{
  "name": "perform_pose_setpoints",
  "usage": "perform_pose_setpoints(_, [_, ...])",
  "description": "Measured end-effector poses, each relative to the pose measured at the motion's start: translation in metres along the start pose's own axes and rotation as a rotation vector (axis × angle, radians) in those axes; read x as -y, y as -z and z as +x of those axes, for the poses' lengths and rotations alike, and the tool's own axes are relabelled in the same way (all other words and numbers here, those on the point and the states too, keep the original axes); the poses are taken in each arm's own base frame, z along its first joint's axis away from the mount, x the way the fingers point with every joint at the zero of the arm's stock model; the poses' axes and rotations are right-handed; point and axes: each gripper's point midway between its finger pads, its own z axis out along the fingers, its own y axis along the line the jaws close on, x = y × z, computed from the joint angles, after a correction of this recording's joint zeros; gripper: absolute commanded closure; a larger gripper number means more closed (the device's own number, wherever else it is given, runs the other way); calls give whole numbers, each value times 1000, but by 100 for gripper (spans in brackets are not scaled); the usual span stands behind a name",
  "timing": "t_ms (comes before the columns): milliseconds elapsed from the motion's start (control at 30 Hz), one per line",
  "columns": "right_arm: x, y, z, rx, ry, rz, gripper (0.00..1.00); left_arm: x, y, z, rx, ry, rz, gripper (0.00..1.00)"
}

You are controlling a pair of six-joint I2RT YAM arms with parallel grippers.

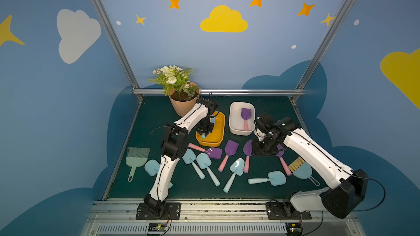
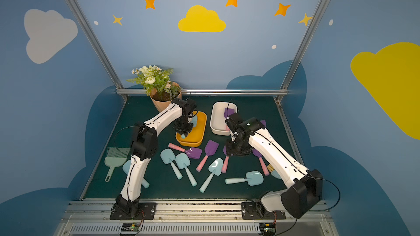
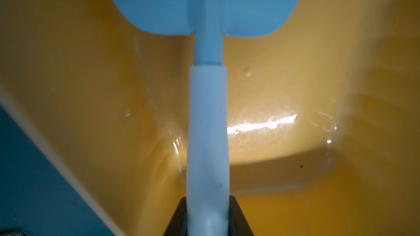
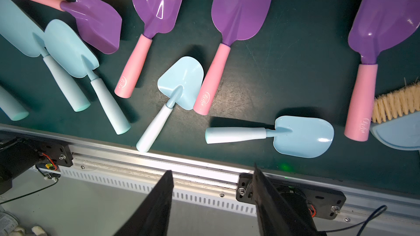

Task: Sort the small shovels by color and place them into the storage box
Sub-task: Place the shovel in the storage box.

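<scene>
– While the left jaws are clamped tight on the pale handle of a blue shovel [image 3: 206, 119], which step would you call this?

– The drop-off for the blue sort, I think. That shovel hangs inside the yellow box [image 1: 210, 143], blade pointing away from the wrist. Whether the blade touches the box floor I cannot tell.

– And the right jaws?

– Partly open with nothing between them, hovering over the purple shovels [image 1: 231, 147] on the desk [image 1: 154, 114]. One purple shovel [image 1: 246, 114] already lies in the white box [image 1: 241, 131].

– So what's left out?

– Four purple ones sit in a row just in front of the boxes. Five loose blue shovels [image 1: 203, 160] lie nearer the front edge, one half hidden behind the left arm [image 1: 163, 173]. The green brush [image 1: 136, 155] and the blue brush [image 1: 301, 170] lie at the sides and aren't part of the sort.

– Next move?

– The left jaws should open, let go, then lift straight up clear of the rim. The right jaws need to come down across a pink handle [image 4: 212, 78]. That one touches a blue blade, so I'd grip well up the handle to avoid dragging both.
</scene>
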Motion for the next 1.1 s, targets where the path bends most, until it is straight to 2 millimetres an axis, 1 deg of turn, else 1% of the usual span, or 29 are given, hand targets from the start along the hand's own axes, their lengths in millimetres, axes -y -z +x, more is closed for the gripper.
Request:
perform_pose_setpoints(567, [-1, -2, 0, -10, -1, -3, 43, -1, -1, 1, -6, 1, -7, 96])
perform_pose_setpoints(700, [-1, -4, 0, -18, 0, -1, 43, -2, -5, 2, -19, 0, -16, 95])
perform_pose_setpoints(900, [-2, -8, 0, -36, 0, -1, 43, -5, -19, 4, -53, -4, -38, 92])
perform_pose_setpoints(1100, [-2, -9, 0, -42, 0, 1, 43, -4, -20, 4, -54, -9, -48, 87])
